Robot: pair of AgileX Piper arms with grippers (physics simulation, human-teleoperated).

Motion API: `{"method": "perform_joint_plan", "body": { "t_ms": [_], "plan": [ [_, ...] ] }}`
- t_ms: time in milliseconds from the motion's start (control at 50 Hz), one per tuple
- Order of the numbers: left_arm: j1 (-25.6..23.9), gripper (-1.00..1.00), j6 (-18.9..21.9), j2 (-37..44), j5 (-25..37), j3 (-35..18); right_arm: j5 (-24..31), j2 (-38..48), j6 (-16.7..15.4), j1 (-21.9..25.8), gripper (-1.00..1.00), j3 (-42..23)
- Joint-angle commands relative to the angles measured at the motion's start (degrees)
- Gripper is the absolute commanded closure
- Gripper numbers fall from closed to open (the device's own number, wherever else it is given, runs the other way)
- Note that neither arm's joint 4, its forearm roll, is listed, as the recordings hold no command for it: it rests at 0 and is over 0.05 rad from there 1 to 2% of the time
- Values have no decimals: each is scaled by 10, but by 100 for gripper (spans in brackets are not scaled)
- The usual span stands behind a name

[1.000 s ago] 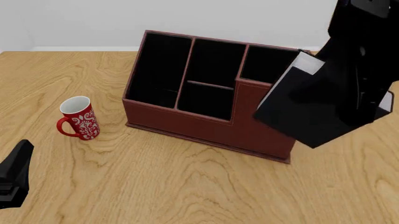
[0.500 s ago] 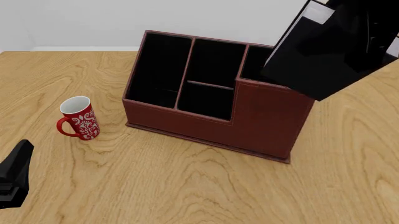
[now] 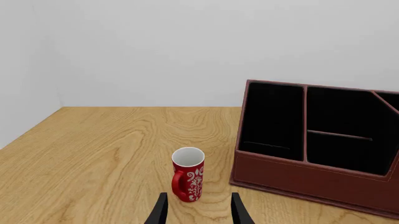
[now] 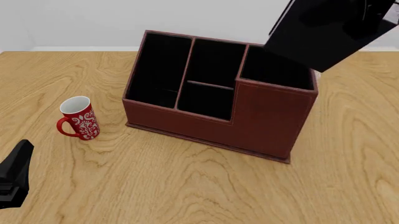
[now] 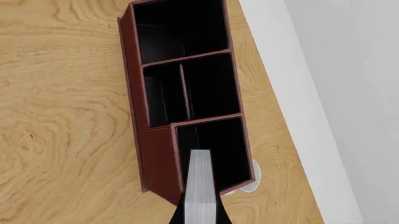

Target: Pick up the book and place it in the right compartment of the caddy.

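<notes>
The black book (image 4: 321, 32) hangs tilted in the air above the back right corner of the caddy (image 4: 206, 123). My right gripper (image 5: 199, 215) is shut on it. In the right wrist view its white page edge (image 5: 199, 184) lies over the right compartment (image 5: 218, 142), with dark fingers (image 5: 175, 217) on both sides. In the front view that compartment (image 4: 277, 70) is open and black-lined, with only its far right rim covered by the book. My left gripper (image 3: 198, 213) is open and empty, low at the table's near left (image 4: 14, 179).
A red mug (image 4: 79, 117) with a white pattern stands upright left of the caddy, just ahead of the left gripper's fingers (image 3: 188, 173). A small white round shape (image 5: 251, 183) peeks out by the caddy's end wall. A white wall runs behind the table.
The right gripper has carried the book up and toward the back, from in front of the caddy's right wall to above the right compartment. The left arm, mug and caddy have not moved.
</notes>
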Motion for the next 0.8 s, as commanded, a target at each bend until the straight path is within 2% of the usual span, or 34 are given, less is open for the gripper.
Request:
{"method": "perform_joint_plan", "body": {
  "t_ms": [20, 60, 240, 800],
  "plan": [
    [0, -100, 0, 0, 0, 0, 0, 20, -3, -14, 100, -27],
    [0, -100, 0, 0, 0, 0, 0, 24, -10, -22, 100, -26],
    [0, -100, 0, 0, 0, 0, 0, 39, 8, -17, 100, -42],
    [0, -100, 0, 0, 0, 0, 0, 82, 33, -22, 100, -67]
  ]
}}
